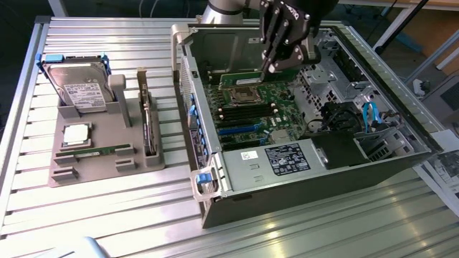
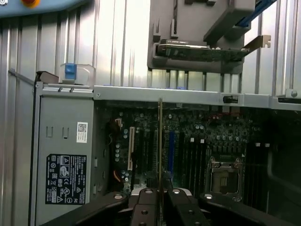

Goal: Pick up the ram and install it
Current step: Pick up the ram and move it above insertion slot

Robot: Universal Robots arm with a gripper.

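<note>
Green ram stick (image 1: pixel 240 79) stands edge-on, pinched between the gripper's (image 1: pixel 274 67) nearly closed fingers (image 2: pixel 146 205), which clamp its upper edge; it hangs just above the motherboard (image 1: pixel 251 107) inside the open computer case (image 1: pixel 323 177).

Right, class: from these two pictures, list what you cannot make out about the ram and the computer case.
The ram: chips hidden in the wrist view, board seen edge-on.
Part of the ram: exterior view, covered by the claw.
The power supply label: text too small in both views.
</note>
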